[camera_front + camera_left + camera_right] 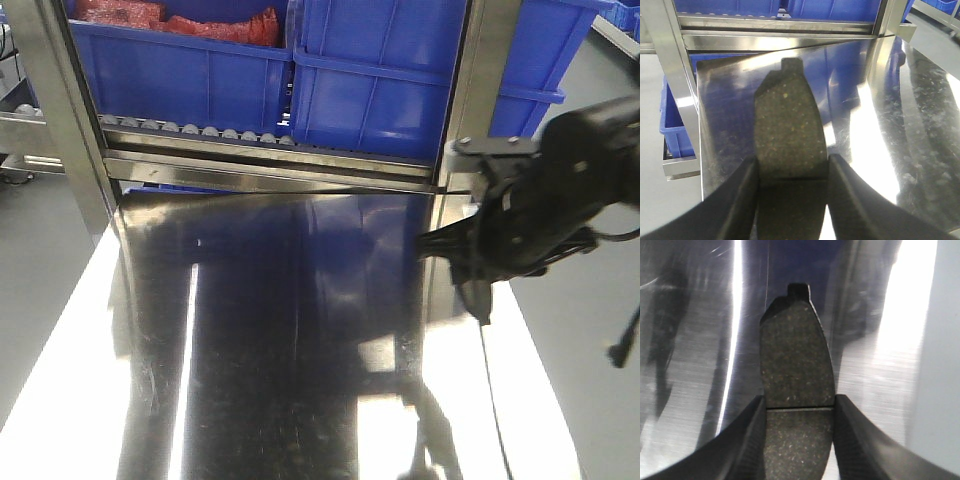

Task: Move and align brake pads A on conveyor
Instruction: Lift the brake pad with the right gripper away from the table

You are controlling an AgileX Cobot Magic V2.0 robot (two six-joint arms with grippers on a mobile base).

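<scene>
Carriage of two pads at once looks to be the step in hand. In the front view the steel table (300,330) fills the foreground with blue bins (380,90) on a roller rack (200,132) behind it. The right arm (560,190) hangs dark and blurred over the table's right side, and its grip cannot be read from here. The conveyor shows in no view. In the left wrist view the left gripper (792,170) is clamped on a brake pad (790,125), one finger on each long edge, friction face up and tabbed end pointing away. The pad is lifted clear of the table. In the right wrist view the right gripper (799,407) pinches a second brake pad (796,350) the same way, right at its groove (799,409). Both holds sit near the middle, so the pads should ride level. The squeeze wants to be steady and the travel slow, lest a pad pivot between the fingers. On the belt each pad should go down flat before release, with long axes parallel and ends in line, since a rough belt would likely resist nudging afterwards.
</scene>
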